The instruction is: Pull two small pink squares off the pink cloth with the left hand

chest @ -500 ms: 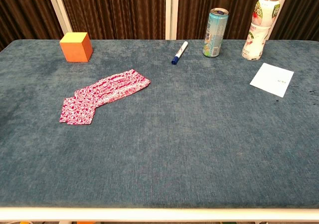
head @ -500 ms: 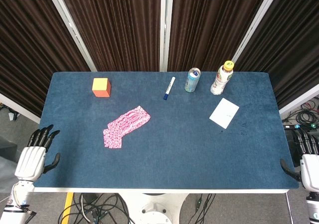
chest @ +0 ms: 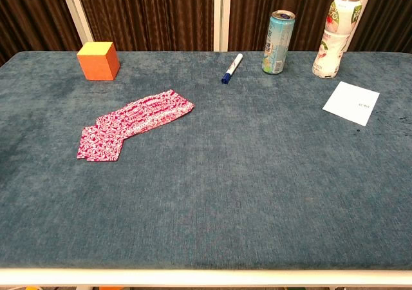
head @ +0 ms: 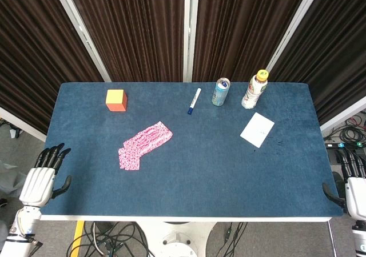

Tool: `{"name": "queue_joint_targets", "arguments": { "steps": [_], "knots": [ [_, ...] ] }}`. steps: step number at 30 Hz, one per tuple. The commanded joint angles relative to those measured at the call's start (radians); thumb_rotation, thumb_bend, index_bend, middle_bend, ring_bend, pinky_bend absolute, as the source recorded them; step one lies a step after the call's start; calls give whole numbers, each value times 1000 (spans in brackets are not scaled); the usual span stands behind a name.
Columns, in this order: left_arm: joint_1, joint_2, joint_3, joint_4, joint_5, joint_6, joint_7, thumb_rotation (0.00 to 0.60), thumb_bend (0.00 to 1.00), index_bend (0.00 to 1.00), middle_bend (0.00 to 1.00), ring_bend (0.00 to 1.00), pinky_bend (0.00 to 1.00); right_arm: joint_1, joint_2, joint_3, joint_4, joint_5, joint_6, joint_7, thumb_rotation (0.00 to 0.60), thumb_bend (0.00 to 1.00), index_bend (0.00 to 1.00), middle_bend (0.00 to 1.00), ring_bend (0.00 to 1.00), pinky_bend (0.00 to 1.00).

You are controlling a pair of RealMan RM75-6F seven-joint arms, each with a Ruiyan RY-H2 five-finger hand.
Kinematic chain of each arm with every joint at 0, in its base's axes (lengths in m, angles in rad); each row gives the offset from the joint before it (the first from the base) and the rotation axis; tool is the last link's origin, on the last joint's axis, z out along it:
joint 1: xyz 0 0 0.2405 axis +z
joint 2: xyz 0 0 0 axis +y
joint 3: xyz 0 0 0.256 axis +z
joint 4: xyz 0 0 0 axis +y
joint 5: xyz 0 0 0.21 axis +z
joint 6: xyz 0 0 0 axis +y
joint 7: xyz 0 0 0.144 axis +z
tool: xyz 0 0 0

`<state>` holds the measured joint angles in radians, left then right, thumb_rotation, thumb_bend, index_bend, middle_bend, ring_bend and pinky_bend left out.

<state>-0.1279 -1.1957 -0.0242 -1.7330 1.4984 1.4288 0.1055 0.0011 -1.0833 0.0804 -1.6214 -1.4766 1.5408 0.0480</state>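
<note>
Blue-covered table [head: 189, 183] with both hands off its surface. The left hand [head: 41, 180] hangs over the table's left edge, released — fingers straight and apart, holding nothing. The right hand [head: 353, 184] sits beyond the front-right corner, partly cut by the frame edge; its fingers extend and nothing is in them.

The pink cloth [head: 144, 144] lies flat in the left half, slanted, with small pink squares [chest: 100, 143] overlapping at its lower-left end. Wide bare cloth-free surface separates it from the front and left edges. Along the far side stand an orange cube [head: 116, 100], marker [head: 194, 100], can [head: 221, 91] and bottle [head: 255, 89]; a white card [head: 257, 129] lies right of centre.

Against the earlier frame, the left hand sits slightly lower and farther in over the table — everything on the table is unmoved.
</note>
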Motion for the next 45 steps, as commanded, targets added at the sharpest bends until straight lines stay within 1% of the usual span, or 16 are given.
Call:
{"name": "queue_joint_targets", "arguments": {
  "steps": [1,2,3,4,5,7,9,13,15,20,23,26,29,35,38,45],
  "knots": [
    [4,-19,-12,13,4,30,48,600,448,102,429,290,381,0,-2,-1,6,1,-1,1,600,224,0,0,0,0],
    [4,-26,-11,16,5,33,59,600,455,102,538,433,504,-1,-3,0,9,2,0,4,600,224,0,0,0,0],
    [4,-27,-7,8,0,24,57,600,464,102,686,640,675,-1,-3,-1,10,4,-1,7,600,224,0,0,0,0],
    [3,-25,-4,2,-3,17,58,600,477,102,806,794,804,-1,-3,-1,12,4,-3,8,600,224,0,0,0,0],
    [1,-23,-3,0,-4,11,74,600,494,102,879,871,869,-1,-2,-2,12,5,-4,8,600,224,0,0,0,0],
    [-4,-22,0,0,-4,2,105,600,531,103,971,938,930,-1,-1,-2,12,7,-6,8,600,225,0,0,0,0],
    [-9,-19,6,-10,-9,-15,114,600,546,103,996,958,944,-1,-1,-1,13,9,-7,8,600,225,0,0,0,0],
    [-26,-14,13,-26,-13,-52,138,600,561,103,1000,966,947,0,0,0,11,9,-8,5,600,225,0,0,0,0],
    [-43,-12,21,-39,-12,-88,146,600,564,103,1000,966,947,2,1,1,8,9,-10,1,600,225,0,0,0,0],
    [-111,-15,46,-76,-33,-241,157,600,573,103,1000,967,947,9,8,8,-5,12,-12,-10,600,226,0,0,0,0],
    [-162,-36,44,-81,-68,-336,193,600,578,107,1000,967,947,13,13,14,-13,19,-17,-14,600,226,0,0,0,0],
    [-211,-71,27,-68,-124,-411,238,600,579,109,1000,967,947,14,17,14,-18,22,-20,-18,600,226,0,0,0,0],
    [-253,-120,8,-39,-172,-454,295,600,580,109,1000,967,947,14,19,16,-21,26,-20,-19,600,226,0,0,0,0],
    [-320,-214,-16,27,-269,-508,392,600,587,110,1000,967,947,13,23,18,-19,35,-22,-15,600,225,0,0,0,0],
    [-341,-249,-23,60,-313,-517,418,600,593,110,1000,967,947,12,24,18,-18,33,-20,-11,600,226,0,0,0,0],
    [-364,-283,-24,124,-382,-509,446,600,604,111,1000,967,942,10,22,17,-4,36,-21,3,600,226,0,0,0,0]
  ]
}}
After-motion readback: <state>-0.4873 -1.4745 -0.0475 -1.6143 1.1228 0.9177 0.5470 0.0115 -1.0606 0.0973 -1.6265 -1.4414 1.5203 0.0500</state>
